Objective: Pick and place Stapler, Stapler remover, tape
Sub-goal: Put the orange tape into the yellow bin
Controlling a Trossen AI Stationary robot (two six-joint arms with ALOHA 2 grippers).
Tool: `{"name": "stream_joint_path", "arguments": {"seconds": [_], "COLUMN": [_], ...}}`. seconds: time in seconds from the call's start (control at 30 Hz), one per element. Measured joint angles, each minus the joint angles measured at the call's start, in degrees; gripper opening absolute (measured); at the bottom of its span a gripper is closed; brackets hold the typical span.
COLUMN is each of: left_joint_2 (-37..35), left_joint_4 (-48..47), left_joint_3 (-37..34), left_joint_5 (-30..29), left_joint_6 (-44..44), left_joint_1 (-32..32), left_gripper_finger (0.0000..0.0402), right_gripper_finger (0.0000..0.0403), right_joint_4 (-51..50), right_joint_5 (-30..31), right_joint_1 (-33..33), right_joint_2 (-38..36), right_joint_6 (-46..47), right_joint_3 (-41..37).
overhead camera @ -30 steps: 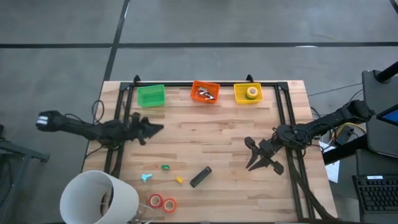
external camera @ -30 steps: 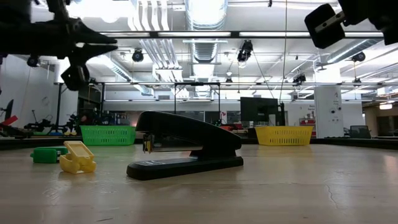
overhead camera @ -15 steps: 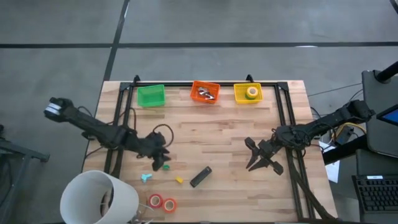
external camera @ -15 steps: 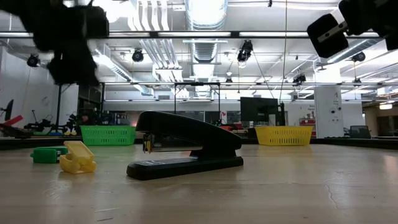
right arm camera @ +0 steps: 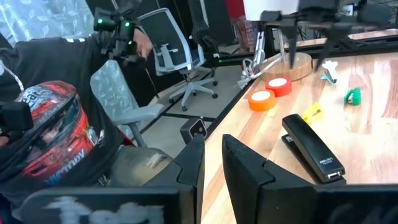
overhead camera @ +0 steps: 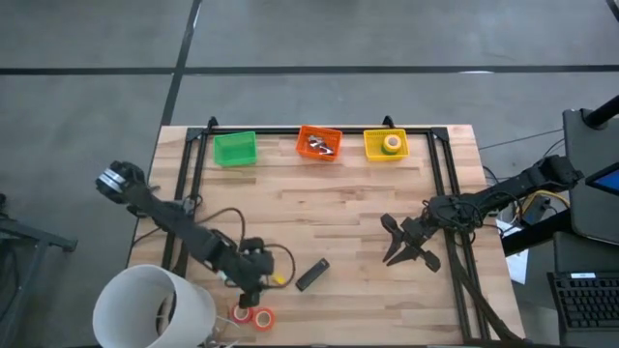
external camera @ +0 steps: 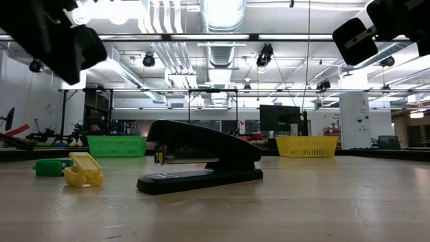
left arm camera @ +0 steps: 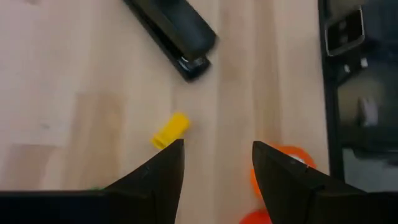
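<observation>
The black stapler (overhead camera: 311,275) lies flat on the wood near the front. A small yellow stapler remover (overhead camera: 279,279) rests beside it, and a green one (external camera: 48,167) sits farther left. Two red-orange tape rolls (overhead camera: 251,315) lie flat at the front edge. A yellow tape roll (overhead camera: 392,144) sits in the yellow bin. My left gripper (overhead camera: 256,290) hovers open above the wood, between the yellow remover (left arm camera: 169,130) and an orange roll (left arm camera: 292,160). My right gripper (overhead camera: 395,244) waits at the right, its fingers (right arm camera: 189,174) a little apart with nothing between them.
Green (overhead camera: 234,148), orange (overhead camera: 319,143) and yellow (overhead camera: 386,145) bins stand along the far edge. A white bucket (overhead camera: 155,307) stands at the front left corner. A black frame (overhead camera: 440,193) borders the table. People and chairs show beyond the near edge.
My left gripper has swept from the left middle of the table toward the near edge and to the right. It has come down over the spot between the yellow remover and the red-orange rolls. None of the items has moved.
</observation>
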Motion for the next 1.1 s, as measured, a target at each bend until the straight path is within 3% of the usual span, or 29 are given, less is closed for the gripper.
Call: {"name": "stream_joint_path", "arguments": {"seconds": [0.23,0.83,0.97,1.1], "left_joint_2": [7.6,19.0,19.7,19.5], "left_joint_4": [-2.4,-2.2,-0.7,0.7], "left_joint_3": [5.4,8.7,8.7,8.7], "left_joint_5": [6.7,5.5,5.5,5.4], "left_joint_6": [-0.8,-0.5,-0.7,-1.9], "left_joint_1": [-2.6,-6.4,-6.4,-6.3], "left_gripper_finger": [0.0190,0.0186,0.0159,0.0107], "right_gripper_finger": [0.0054,0.0054,0.0054,0.0054], "right_joint_4": [0.0,0.0,0.0,0.0], "right_joint_5": [0.0,0.0,0.0,0.0], "right_joint_1": [0.0,0.0,0.0,0.0], "right_joint_2": [0.0,0.0,0.0,0.0], "right_joint_6": [0.2,-0.3,-0.5,-0.3], "right_joint_3": [0.0,0.0,0.0,0.0]}}
